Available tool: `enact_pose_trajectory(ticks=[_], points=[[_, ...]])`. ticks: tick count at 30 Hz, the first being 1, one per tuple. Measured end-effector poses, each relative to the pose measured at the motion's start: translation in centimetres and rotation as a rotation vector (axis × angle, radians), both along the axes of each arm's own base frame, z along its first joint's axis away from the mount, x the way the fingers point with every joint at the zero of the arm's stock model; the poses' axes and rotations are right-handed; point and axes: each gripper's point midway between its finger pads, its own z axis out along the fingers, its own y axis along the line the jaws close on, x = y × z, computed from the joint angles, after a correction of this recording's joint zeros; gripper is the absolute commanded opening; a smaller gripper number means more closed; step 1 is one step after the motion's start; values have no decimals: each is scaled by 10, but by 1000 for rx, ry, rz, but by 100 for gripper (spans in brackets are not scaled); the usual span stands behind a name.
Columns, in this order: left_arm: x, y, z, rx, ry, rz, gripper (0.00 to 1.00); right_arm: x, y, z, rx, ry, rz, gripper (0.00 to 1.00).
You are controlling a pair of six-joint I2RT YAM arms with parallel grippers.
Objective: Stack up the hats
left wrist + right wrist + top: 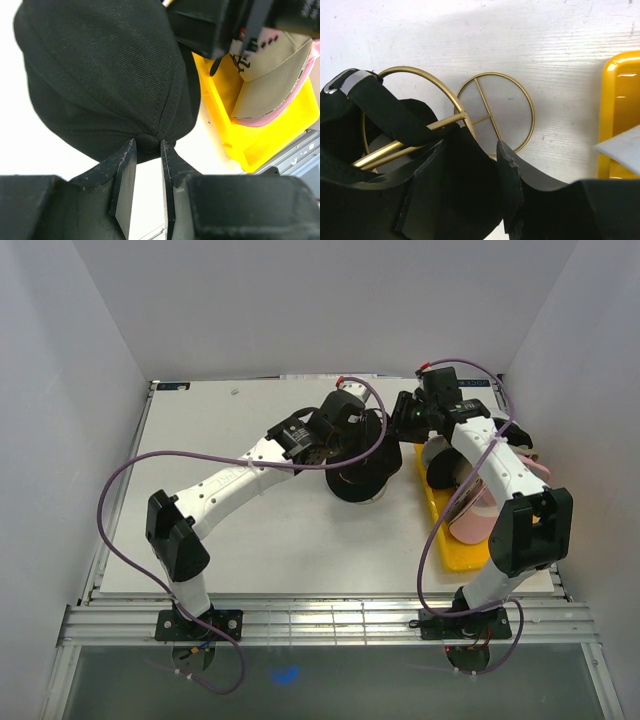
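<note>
A black hat (358,478) sits over the gold wire stand at the table's middle. In the left wrist view the black hat (110,75) fills the upper left of the frame, and my left gripper (148,145) is shut on its top button; it also shows from above (350,450). My right gripper (402,425) is at the hat's right rear edge. In the right wrist view it (472,145) is closed on black fabric of the hat (385,110), whose back strap lies over the stand's loop. A pale tan hat (265,75) and a pink hat (475,520) lie stacked in the tray.
The gold wire stand (492,112) has a round base ring on the white table. The yellow tray (448,545) lies to the right of the stand, also seen in the left wrist view (260,145) and the right wrist view (615,110). White walls surround the table.
</note>
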Motion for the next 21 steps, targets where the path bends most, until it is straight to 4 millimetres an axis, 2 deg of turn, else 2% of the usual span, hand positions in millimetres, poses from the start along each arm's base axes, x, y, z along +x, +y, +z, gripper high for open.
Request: enact_pose_trajectory(ticks=[8, 13, 21], points=[[-4, -7, -9, 29, 4, 13, 0, 6, 30, -6, -7, -2, 106, 49], [-5, -5, -11, 40, 11, 45, 0, 5, 35, -5, -10, -6, 125, 53], [-3, 0, -4, 25, 20, 128, 0, 4, 37, 4, -10, -12, 131, 69]])
